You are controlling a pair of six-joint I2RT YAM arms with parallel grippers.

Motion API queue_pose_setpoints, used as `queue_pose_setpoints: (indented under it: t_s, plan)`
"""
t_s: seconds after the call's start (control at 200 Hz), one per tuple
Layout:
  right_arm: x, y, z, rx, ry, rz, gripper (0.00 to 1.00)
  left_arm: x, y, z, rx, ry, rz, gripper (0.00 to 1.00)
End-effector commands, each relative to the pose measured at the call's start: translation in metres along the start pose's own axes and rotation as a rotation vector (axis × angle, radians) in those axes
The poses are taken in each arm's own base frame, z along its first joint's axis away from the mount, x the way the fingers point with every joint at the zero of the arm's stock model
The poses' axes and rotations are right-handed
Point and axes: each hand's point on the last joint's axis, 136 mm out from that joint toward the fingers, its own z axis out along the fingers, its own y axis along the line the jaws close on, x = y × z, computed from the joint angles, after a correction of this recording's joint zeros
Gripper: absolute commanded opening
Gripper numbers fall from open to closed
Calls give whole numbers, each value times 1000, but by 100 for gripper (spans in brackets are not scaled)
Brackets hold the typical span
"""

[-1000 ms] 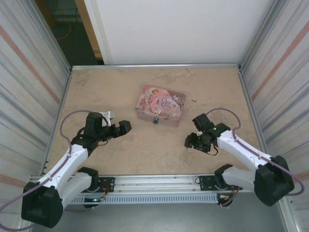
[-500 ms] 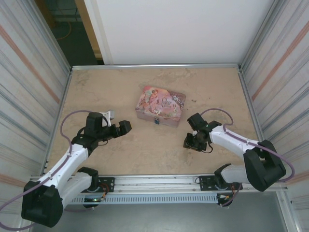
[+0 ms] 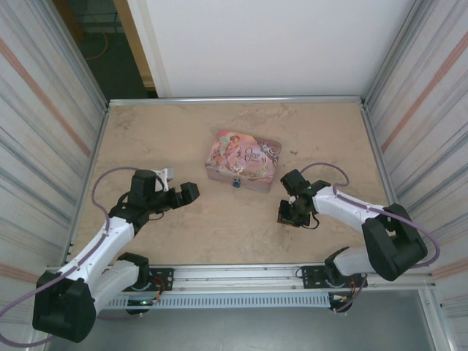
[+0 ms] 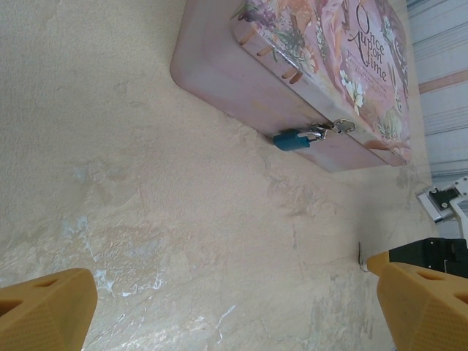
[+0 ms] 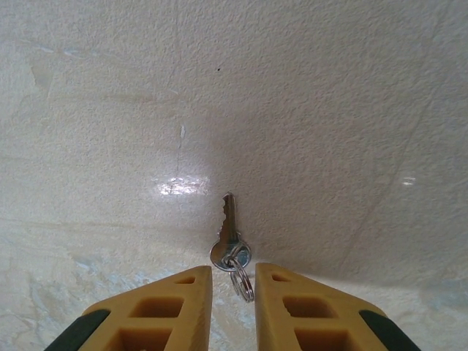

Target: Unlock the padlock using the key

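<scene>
The padlock (image 4: 292,139) keeps its keyhole out of sight.

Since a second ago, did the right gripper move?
Yes. The right gripper slid a little left, toward the pink tin, which stayed put.

table (image 3: 161,139): beige, mottled | on it: pink tin (image 3: 243,157), key (image 5: 229,232)

A robotics lab cell: a tabletop (image 3: 219,234) boxed in by corrugated panels (image 3: 44,146), arms (image 3: 110,238) mounted on a rail (image 3: 241,272).
</scene>
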Motion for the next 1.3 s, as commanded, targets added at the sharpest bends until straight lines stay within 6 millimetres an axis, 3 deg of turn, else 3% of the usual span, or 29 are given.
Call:
queue_pose_setpoints:
  t_s: [0.0, 0.175, 0.376, 0.556, 0.651, 1.047, 1.298]
  plan:
    - [0, 5, 0, 1, 14, -18, 21, -5, 0, -1, -5, -15, 10, 99]
    - [2, 2, 6, 29, 32, -20, 19, -5, 1, -1, -8, -13, 10, 99]
    - [3, -3, 14, 69, 43, -23, 10, -4, 4, 0, -19, -12, 9, 99]
    - [-3, 2, 15, 48, 17, -37, 0, -9, -1, -3, -18, -27, 25, 99]
    - [-8, 8, 13, 22, -13, -54, 0, -16, -7, -7, -8, -46, 39, 99]
    - [-38, 58, -26, -214, -269, -190, 0, -53, -56, -28, 130, -141, 76, 99]
    - [-49, 92, -73, -383, -474, -290, 0, -63, -85, -31, 262, -140, 41, 95]
